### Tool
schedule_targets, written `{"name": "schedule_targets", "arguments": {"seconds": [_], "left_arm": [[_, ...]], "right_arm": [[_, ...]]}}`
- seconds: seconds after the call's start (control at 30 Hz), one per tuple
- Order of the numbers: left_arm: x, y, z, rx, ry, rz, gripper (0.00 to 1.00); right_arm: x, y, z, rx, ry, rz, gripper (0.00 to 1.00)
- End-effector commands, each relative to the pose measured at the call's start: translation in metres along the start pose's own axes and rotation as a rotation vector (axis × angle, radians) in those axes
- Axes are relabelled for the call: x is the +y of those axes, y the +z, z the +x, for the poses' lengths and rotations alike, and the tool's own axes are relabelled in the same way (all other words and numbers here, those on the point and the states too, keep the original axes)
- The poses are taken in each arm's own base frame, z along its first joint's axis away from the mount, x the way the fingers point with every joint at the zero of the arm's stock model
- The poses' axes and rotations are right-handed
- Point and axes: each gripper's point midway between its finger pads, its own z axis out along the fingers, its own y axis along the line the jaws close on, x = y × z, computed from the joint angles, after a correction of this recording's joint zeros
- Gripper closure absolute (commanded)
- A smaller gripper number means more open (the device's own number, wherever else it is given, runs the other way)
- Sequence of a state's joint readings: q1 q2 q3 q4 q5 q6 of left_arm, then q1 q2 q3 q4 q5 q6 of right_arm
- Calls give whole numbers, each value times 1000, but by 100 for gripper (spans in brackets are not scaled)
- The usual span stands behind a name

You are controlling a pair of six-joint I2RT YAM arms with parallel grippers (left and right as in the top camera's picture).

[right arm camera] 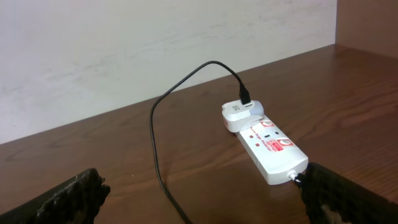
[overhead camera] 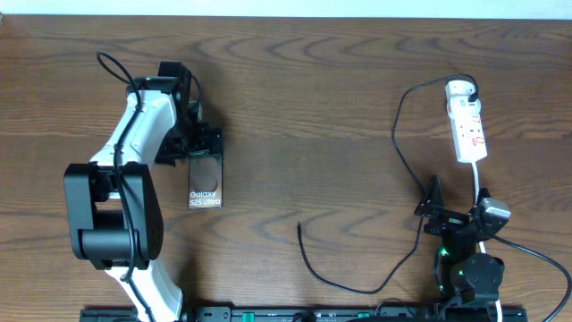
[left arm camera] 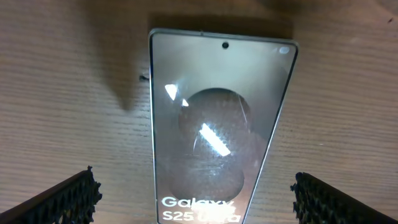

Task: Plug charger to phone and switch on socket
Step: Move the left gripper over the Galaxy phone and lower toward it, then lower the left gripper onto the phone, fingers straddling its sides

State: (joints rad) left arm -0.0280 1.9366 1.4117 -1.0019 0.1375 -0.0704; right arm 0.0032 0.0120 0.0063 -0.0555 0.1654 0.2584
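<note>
Two robot arms work at a wooden table [overhead camera: 295, 89], seen first from overhead. The left gripper [overhead camera: 200, 145] hovers over the far end of the phone [overhead camera: 206, 186], which lies flat at left, screen up. The right gripper [overhead camera: 431, 204] waits at lower right, jaws spread, holding nothing. At upper right lies the white socket [overhead camera: 466, 125]. From it the charger [overhead camera: 399, 134] runs down as a thin black cable and curls to a loose tip mid-table, well apart from the phone. From the left wrist, the phone fills the view, and the black fingertips [left arm camera: 62, 199] stand wide to either side, not touching it. From the right wrist, a white adapter [right arm camera: 239, 115] is plugged into the socket's far end, with the cable arching away. These fingertips [right arm camera: 68, 196] also stand wide and empty. Judged from this, nothing is gripped and the tip is not yet in the phone. Whether the switch is on cannot be told.
</note>
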Motion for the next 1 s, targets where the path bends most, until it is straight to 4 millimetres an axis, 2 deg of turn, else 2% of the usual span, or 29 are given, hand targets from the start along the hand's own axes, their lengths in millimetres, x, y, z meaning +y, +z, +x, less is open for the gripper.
{"name": "schedule_targets", "arguments": {"seconds": [0.0, 0.2, 0.47, 0.73, 0.97], "left_arm": [[-8, 6, 6, 22, 8, 8, 2], [-18, 7, 8, 25, 38, 2, 2], [-13, 9, 9, 27, 37, -24, 2], [-10, 27, 14, 25, 38, -28, 2], [-8, 30, 18, 36, 40, -30, 2]], "right_arm": [[2, 0, 1, 1, -13, -6, 1], [2, 0, 1, 1, -13, -6, 1], [2, 0, 1, 1, -13, -6, 1], [2, 0, 1, 1, -13, -6, 1], [2, 0, 1, 1, -13, -6, 1]]}}
